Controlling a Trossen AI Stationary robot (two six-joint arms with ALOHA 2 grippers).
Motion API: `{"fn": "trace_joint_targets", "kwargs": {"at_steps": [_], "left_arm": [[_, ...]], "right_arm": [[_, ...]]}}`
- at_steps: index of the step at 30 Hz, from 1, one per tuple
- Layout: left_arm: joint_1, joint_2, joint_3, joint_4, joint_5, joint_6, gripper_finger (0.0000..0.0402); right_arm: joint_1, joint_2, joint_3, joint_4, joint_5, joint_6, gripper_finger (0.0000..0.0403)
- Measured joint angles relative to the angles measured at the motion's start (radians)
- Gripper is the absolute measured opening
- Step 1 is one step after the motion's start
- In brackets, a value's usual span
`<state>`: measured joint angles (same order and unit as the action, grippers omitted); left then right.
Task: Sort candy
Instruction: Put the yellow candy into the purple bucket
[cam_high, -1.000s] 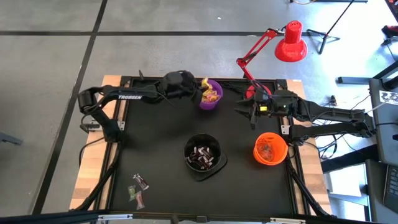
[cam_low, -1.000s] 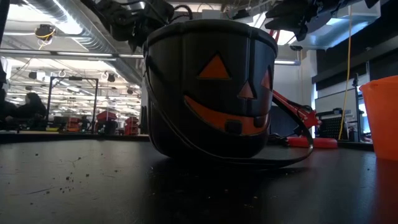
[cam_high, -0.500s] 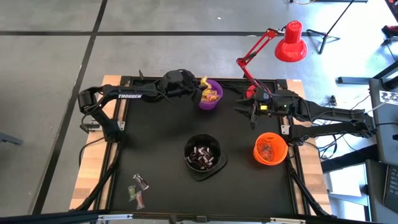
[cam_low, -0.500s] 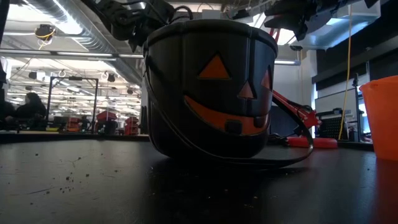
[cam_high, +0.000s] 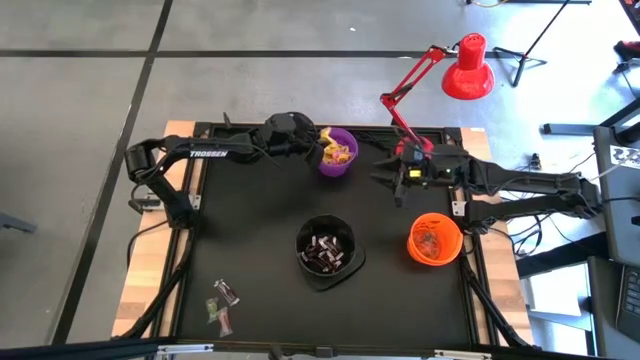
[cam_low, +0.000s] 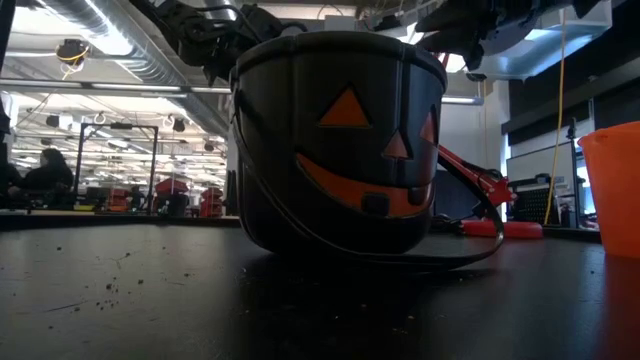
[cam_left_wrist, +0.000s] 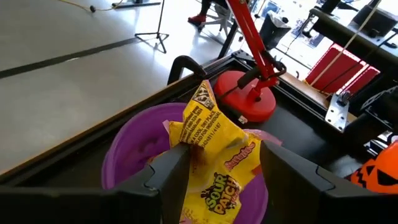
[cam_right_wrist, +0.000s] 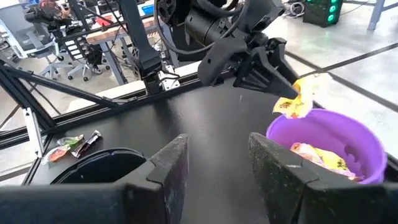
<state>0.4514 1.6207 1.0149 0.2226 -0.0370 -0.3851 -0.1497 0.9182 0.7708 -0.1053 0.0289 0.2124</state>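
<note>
Your left gripper (cam_left_wrist: 217, 171) hangs over the purple bowl (cam_high: 339, 152) at upper centre of the high view, jaws clamped on a yellow candy packet (cam_left_wrist: 211, 149) above the yellow pieces already inside. Right gripper (cam_high: 392, 178) sits right of that bowl, jaws parted, holding nothing. Dark candy fills the black pumpkin bowl (cam_high: 327, 250) mid-table; the orange bowl (cam_high: 435, 240) is to its right. Loose pieces (cam_high: 222, 302) lie at lower left.
</note>
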Motion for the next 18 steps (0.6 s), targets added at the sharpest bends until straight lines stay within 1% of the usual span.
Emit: {"fn": "trace_joint_targets", "kwargs": {"at_steps": [6,13,18], "left_arm": [[-0.01,0.0,0.0,-0.016,0.004,0.002,0.0184],[-0.004,0.001,0.0,-0.07,-0.013,0.003,0.0184],[-0.004,0.001,0.0,-0.069,-0.013,0.009,0.0184]], "right_arm": [[0.0,0.045,0.0,0.038,-0.022,-0.006,0.0166],[0.0,0.047,0.0,0.112,-0.038,-0.008,0.0166],[0.0,0.047,0.0,0.131,-0.049,-0.008,0.0166]]}}
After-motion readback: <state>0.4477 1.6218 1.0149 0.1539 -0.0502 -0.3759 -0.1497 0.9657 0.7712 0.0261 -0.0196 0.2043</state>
